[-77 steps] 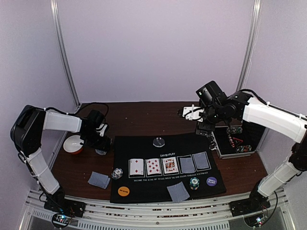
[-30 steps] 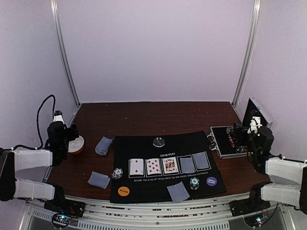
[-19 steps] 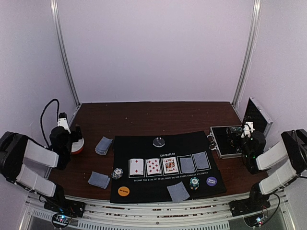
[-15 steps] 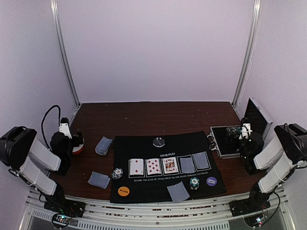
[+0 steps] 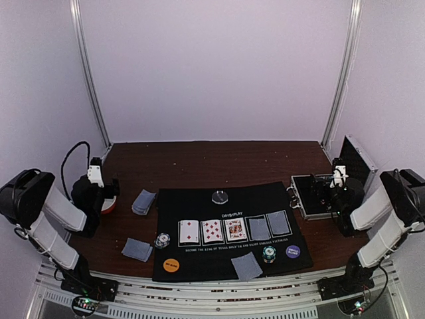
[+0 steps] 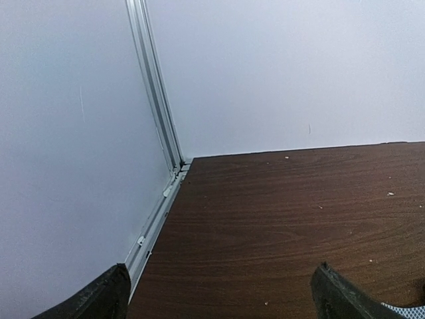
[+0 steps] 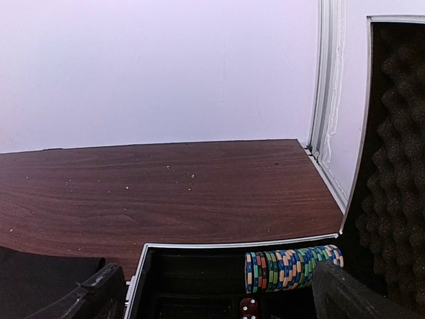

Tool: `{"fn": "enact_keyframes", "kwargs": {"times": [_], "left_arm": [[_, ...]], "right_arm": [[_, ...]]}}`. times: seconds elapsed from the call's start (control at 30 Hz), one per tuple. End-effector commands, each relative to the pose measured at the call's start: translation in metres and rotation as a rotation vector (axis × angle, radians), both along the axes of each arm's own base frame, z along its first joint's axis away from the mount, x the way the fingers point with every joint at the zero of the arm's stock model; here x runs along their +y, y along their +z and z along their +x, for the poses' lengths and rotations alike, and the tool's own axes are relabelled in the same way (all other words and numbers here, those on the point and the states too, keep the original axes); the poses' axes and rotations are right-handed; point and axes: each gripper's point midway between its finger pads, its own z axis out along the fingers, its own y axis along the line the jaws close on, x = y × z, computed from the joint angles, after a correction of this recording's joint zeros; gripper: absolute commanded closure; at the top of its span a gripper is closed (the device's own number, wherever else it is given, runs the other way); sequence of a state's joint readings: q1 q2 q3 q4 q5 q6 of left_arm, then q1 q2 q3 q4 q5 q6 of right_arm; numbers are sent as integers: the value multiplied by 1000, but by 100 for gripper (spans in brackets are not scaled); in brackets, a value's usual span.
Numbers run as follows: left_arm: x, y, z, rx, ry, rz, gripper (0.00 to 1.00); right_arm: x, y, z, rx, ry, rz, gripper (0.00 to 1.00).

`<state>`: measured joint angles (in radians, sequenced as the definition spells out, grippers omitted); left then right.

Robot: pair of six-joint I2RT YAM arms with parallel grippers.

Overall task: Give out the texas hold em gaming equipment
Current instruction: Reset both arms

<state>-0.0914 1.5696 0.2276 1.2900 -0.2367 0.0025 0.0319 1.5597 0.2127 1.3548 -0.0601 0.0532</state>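
- The 5 board cards (image 5: 235, 229) lie in a row across the middle of the black mat (image 5: 199, 206). 3 are face up on the left and 2 face down on the right.
- The clear dealer disc (image 5: 220, 197) sits at the mat's far edge. The orange disc (image 5: 171, 265) is by its near-left corner and the purple disc (image 5: 293, 252) by its near-right corner.
- There are 2 chip stacks: one (image 5: 162, 240) at the mat's left edge, the other (image 5: 269, 254) near the purple disc.
- I count 3 face-down card piles. One (image 5: 137, 250) is on the worktop (image 5: 199, 159) just left of the mat, one (image 5: 246, 266) is at the mat's near edge, and one (image 5: 143, 201) is off its far-left corner.
- The silver case (image 5: 312, 206) stands open at the worktop's right edge. A row of chips (image 7: 292, 268) and a red die (image 7: 248, 307) are inside it.
- A red and white bowl (image 5: 110, 203) sits at the left edge, half hidden by the left arm.
- The left gripper (image 6: 220, 292) hangs over bare wood by the left edge, its jaws wide apart and holding nothing.
- The right gripper (image 7: 216, 282) faces into the case, its jaws just as wide and empty.
- To my eye the layout is nearly done, and this is a pause between picks.
- The far-left pile has no chips beside it. A fair next move would be for the right gripper to dip into the case, close squarely on a few chips, and carry them over the laid cards without touching them.
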Motion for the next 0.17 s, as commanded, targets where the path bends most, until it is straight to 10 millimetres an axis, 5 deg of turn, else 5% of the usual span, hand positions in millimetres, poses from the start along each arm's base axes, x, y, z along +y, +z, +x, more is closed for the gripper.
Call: {"fn": "enact_keyframes", "kwargs": {"times": [0.0,0.13], "left_arm": [[0,17,2,-62,-10,10,2],[1,17,1,-66,-6,11,2]], "right_arm": [[-5,3,2,-9,-23,6,0],[-5,4,2,-10,-22,6,0]]}}
